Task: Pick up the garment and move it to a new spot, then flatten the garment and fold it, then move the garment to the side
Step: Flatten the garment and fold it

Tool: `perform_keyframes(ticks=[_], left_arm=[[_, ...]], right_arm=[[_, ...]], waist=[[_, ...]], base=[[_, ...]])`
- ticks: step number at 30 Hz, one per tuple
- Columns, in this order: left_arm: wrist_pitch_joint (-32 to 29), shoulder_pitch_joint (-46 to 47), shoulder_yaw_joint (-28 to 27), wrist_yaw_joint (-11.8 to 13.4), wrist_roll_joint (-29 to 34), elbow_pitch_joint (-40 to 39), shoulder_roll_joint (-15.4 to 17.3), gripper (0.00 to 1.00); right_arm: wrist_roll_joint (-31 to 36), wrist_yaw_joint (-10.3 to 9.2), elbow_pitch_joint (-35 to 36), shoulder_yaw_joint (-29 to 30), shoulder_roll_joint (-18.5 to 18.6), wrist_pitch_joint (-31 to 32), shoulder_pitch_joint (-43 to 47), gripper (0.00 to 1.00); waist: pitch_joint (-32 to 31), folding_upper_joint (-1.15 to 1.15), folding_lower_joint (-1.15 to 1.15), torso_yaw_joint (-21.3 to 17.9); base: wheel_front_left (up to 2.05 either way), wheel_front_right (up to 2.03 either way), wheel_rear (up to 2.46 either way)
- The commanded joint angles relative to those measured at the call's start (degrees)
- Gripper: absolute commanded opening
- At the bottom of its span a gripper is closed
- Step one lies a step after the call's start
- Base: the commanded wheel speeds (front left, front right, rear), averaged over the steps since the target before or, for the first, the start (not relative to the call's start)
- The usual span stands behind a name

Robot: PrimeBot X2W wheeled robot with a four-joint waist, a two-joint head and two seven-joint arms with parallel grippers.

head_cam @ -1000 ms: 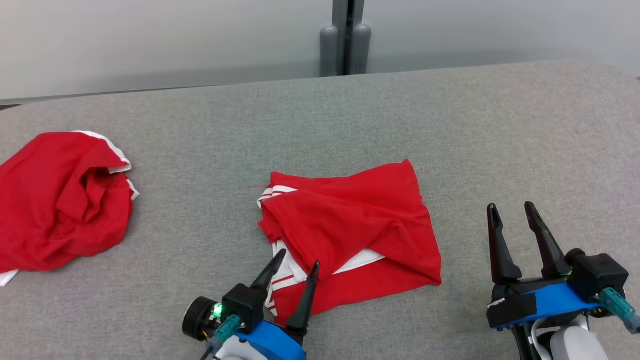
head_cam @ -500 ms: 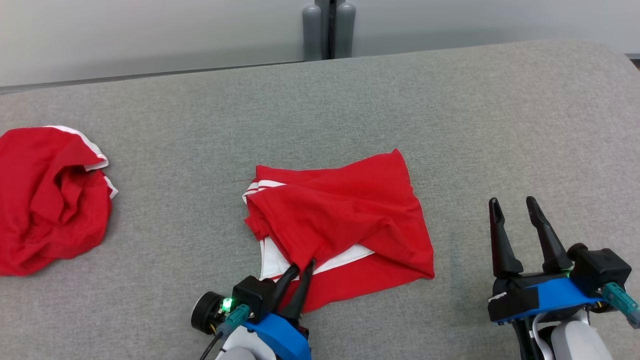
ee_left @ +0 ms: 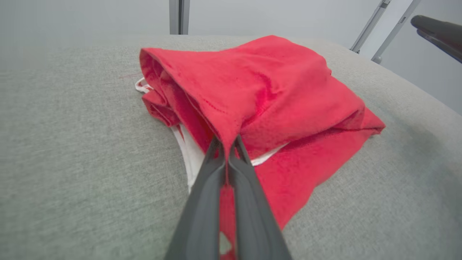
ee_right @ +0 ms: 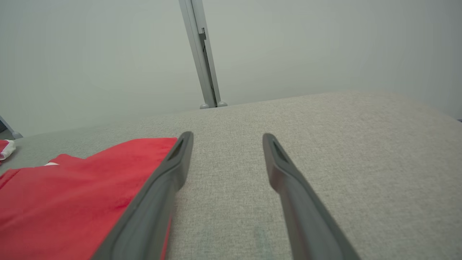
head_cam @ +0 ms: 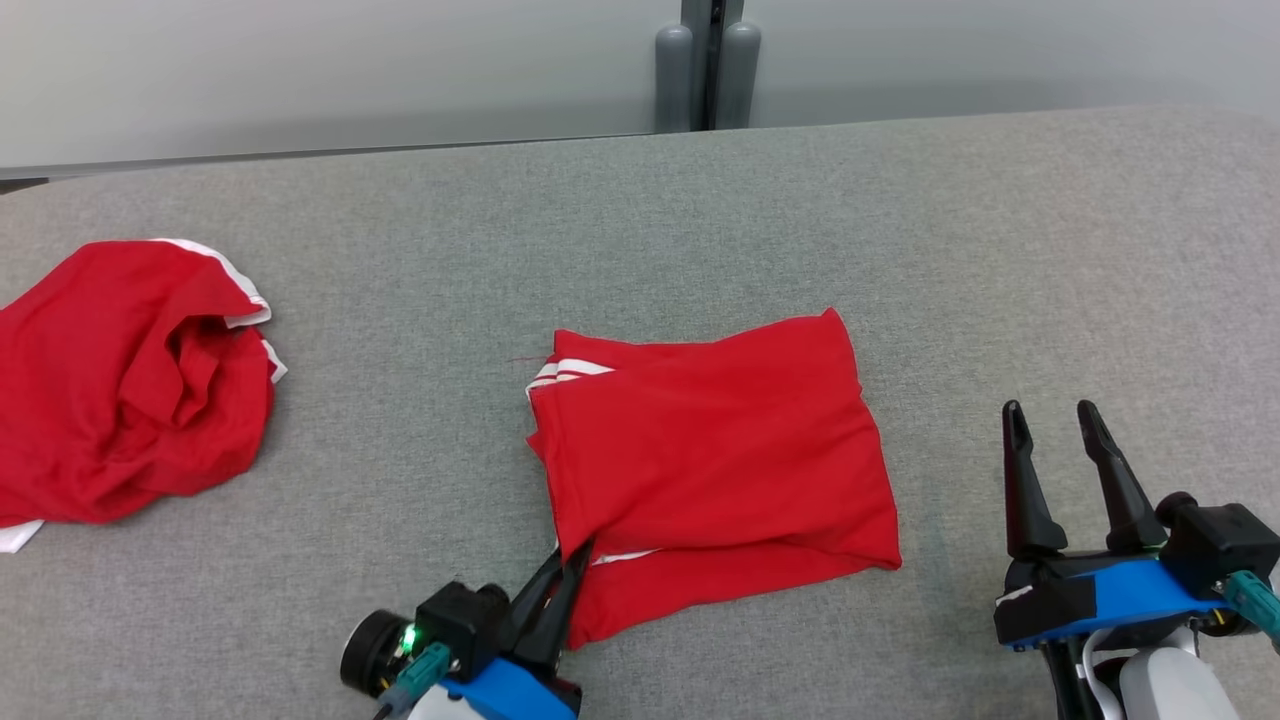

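One corner of the red garment (head_cam: 720,440), folded mid-way on the grey table (head_cam: 1000,250), is pinched by the clenched left gripper (head_cam: 572,552) at its 7 o'clock (the right gripper (head_cam: 1050,415) is held spread, empty, at 4 o'clock). Folding is judged in hand; next that corner should be released where it is.

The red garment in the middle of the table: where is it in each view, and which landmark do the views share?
Head view: the garment lies at centre, its near corner pinched by the left gripper.
Left wrist view: the garment sits at centre, above the shut fingers.
Right wrist view: the garment is at lower left, beside the open right gripper.
Shared landmark: the grey post behind the table, near top centre in each view.
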State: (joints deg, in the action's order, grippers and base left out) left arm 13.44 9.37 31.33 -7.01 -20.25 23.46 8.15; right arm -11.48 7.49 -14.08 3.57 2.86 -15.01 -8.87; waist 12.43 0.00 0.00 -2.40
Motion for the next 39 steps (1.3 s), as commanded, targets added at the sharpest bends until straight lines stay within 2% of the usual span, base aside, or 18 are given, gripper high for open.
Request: perform_keyframes(ticks=[1,3,4,5,12,19,20,31,39], left_arm=[[-0.71,-0.92,-0.14,0.41,-0.56,-0.98,0.38,0.0],[-1.85,-2.05,-0.01,0.79,-0.85,-1.64,0.84,0.0],[-2.16,-2.37,-0.01,1.01,-0.98,-1.87,0.89,0.09],[-2.12,-2.65,-0.1,1.28,-1.12,-2.18,0.78,0.98],[0.94,-2.81,-2.88,4.02,-0.89,-6.4,0.14,1.0],[1.79,-1.45,-11.05,7.91,0.02,-12.23,1.66,1.0],[1.79,-1.45,-11.05,7.91,0.02,-12.23,1.66,1.0],[1.8,-4.24,-24.77,8.77,2.44,-15.32,1.23,1.0],[1.81,-7.93,-29.13,9.09,5.38,-14.08,-0.03,1.0]], right_arm=[[0.47,0.01,-0.21,0.39,0.05,-0.23,0.51,1.0],[0.47,0.01,-0.49,0.55,0.04,-0.23,0.64,1.0],[0.46,0.01,-0.58,0.57,0.05,-0.23,0.65,1.0],[0.45,0.01,-0.68,0.55,0.05,-0.23,0.63,1.0],[0.99,0.01,-0.37,0.14,0.05,-0.23,0.2,1.0],[1.69,0.01,0.62,-0.45,0.05,-0.23,-0.27,1.0],[1.69,0.01,0.62,-0.45,0.05,-0.23,-0.27,1.0],[2.46,0.01,0.85,-1.36,0.06,-0.23,1.08,1.0],[3.47,0.01,1.14,-1.64,0.05,-0.03,3.74,1.0]], waist=[[0.07,0.0,0.0,0.18],[0.09,0.0,0.0,0.32],[0.08,0.0,0.0,0.34],[0.03,0.0,0.0,0.37],[-0.84,0.0,0.0,0.71],[-2.56,0.0,0.0,1.87],[-2.56,0.0,0.0,1.87],[-5.9,0.0,0.0,2.89],[-7.72,0.0,0.0,3.24]], base=[[0.0,0.0,0.0],[0.0,0.0,0.0],[0.0,0.0,0.0],[0.0,0.0,0.0],[0.0,0.0,0.0],[0.0,0.0,0.0],[0.0,0.0,0.0],[0.0,0.0,0.0],[0.0,0.0,0.0]])
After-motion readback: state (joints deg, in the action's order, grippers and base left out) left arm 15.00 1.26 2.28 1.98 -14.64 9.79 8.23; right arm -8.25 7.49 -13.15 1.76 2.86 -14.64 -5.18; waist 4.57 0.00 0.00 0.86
